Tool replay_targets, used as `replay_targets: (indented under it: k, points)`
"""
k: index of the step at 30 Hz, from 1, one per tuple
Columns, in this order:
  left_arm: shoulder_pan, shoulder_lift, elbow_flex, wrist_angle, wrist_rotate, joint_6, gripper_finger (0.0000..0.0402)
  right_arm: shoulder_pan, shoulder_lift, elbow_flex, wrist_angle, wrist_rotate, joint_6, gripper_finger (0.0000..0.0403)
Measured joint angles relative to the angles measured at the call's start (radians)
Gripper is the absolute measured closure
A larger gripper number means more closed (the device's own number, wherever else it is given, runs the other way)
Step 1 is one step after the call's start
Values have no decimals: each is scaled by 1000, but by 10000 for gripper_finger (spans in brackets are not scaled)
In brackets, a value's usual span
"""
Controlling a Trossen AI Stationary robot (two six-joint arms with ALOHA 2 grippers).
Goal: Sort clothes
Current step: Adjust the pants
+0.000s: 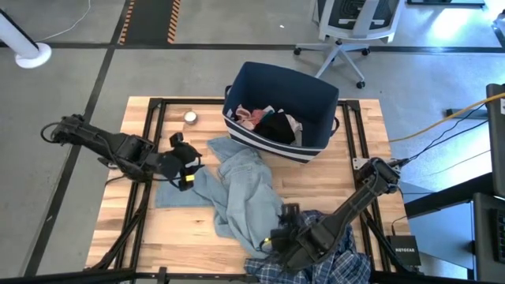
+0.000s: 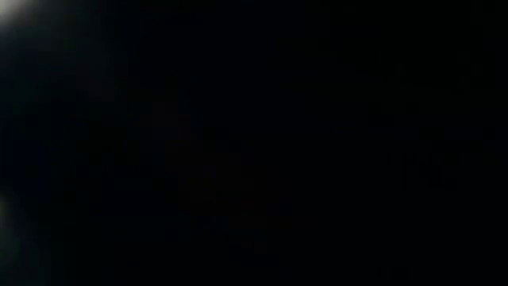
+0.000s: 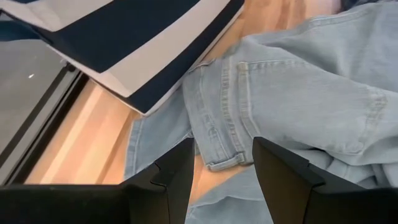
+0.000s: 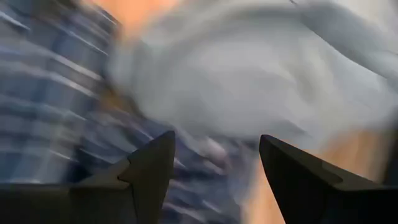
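Nearest, my right pincer hangs released between the plaid shirt and the light denim, though its own view is blurred. Mid-counter, my left pincer gapes over the denim's edge, gripping nothing. Farthest, small clothes sit in the striped navy bin.

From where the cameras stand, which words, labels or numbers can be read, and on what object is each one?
"NETGEAR": white letters on a small black box at the table's edge near the right arm; small, so the reading is not certain.
No text shows on the navy striped bin, the denim or the plaid shirt.
The low view is dark; nothing is readable there.
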State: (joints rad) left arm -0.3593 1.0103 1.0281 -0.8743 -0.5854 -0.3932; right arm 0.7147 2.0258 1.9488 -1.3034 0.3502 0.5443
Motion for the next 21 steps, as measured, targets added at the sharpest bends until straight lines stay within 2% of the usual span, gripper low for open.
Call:
replay_targets:
  k: [6,13,16,21]
  points:
    - [9,0,-1,0,0,0,244,53,60,1,276,-112,-2,150]
    - [9,0,-1,0,-2,6,244,145,143,1,463,-177,92,150]
    - [9,0,-1,3,-3,24,244,157,182,1,444,-220,112,150]
    - [9,0,-1,3,-9,24,244,147,243,-1,260,-258,113,150]
